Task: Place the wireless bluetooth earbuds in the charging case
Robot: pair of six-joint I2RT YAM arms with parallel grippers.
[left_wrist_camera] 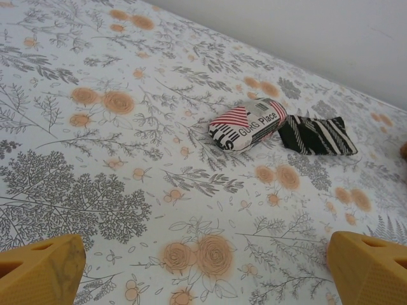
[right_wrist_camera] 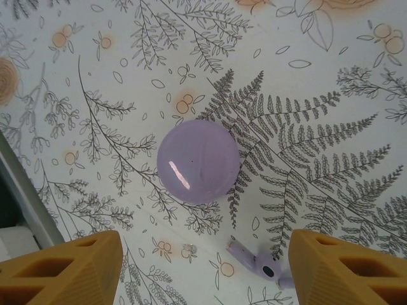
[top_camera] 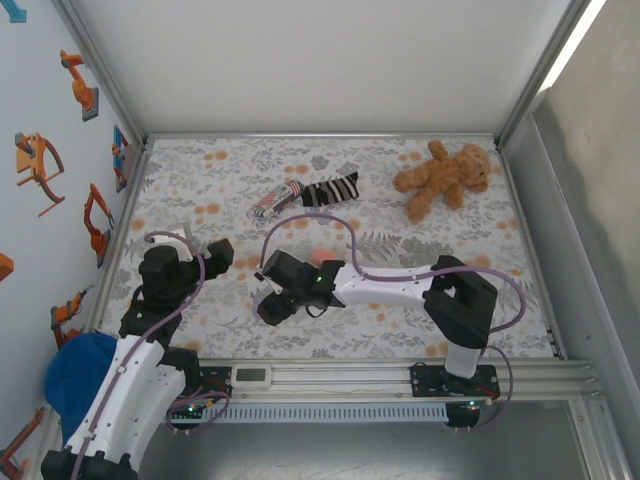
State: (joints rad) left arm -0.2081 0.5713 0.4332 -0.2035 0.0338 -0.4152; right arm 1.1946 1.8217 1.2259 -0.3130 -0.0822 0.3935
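Purple earbud (right_wrist_camera: 259, 264) beside purple case (right_wrist_camera: 198, 161) on floral tablecloth (right_wrist_camera: 331, 146), white walls (top_camera: 320, 60), left pincer (left_wrist_camera: 203, 273) and right pincer (right_wrist_camera: 203, 270) agape

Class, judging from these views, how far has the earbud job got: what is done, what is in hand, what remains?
Done: nothing visibly seated; the purple case looks closed. In hand: the right pincer hangs open above a pale purple earbud lying on the table beside the case, not gripped. Left: grasp it, open the case, insert it.
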